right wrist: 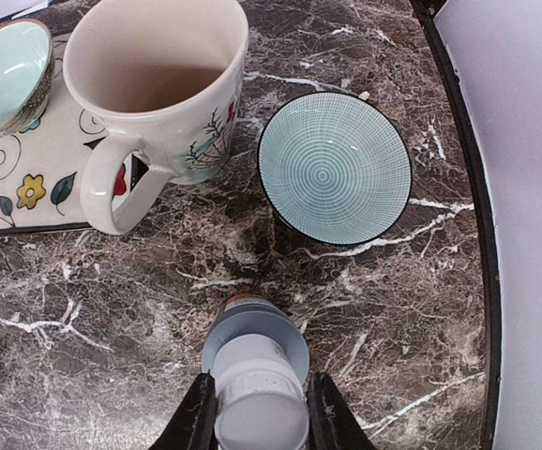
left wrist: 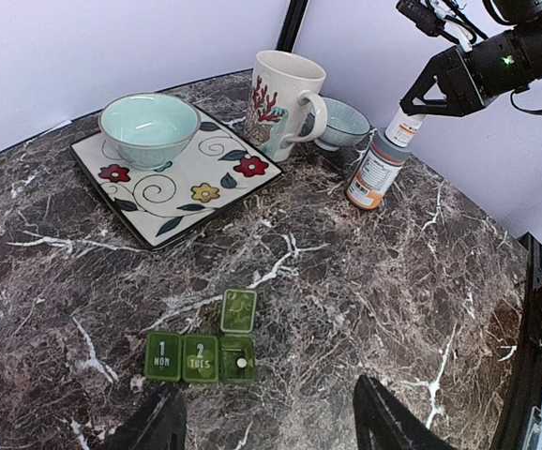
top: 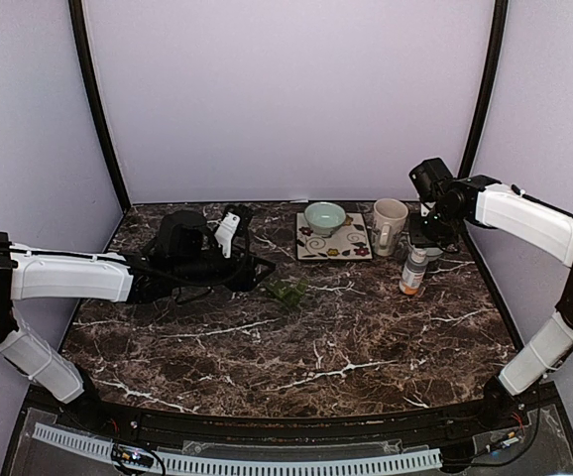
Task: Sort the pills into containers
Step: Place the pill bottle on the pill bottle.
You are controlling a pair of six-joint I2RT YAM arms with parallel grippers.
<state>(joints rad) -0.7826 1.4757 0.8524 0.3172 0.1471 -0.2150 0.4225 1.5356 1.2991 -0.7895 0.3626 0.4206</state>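
Honestly, this looks like early days. The dark green pill box [left wrist: 201, 357] sits on the marble table [left wrist: 412, 309] just ahead of the left gripper [left wrist: 271, 427]. Of the three compartments I can see, only the third has its lid flipped up, with one pale pill [left wrist: 241, 362] lying inside. The MON and TUES lids are down, so no idea whether anything's in those. The left claw is spread wide with nothing between its fingers, hovering near the box. Over on the far right, the right gripper [right wrist: 261, 379] is pinched onto the white cap [right wrist: 260, 422] of the amber bottle [left wrist: 376, 171]. The bottle stands upright on the table with the cap on, next to the mug [left wrist: 285, 103] and well apart from the box. So my read: one pill sorted that I can see, the rest presumably in that bottle, which needs opening first. Can't spot any loose pills on the table, though they'd be tiny.
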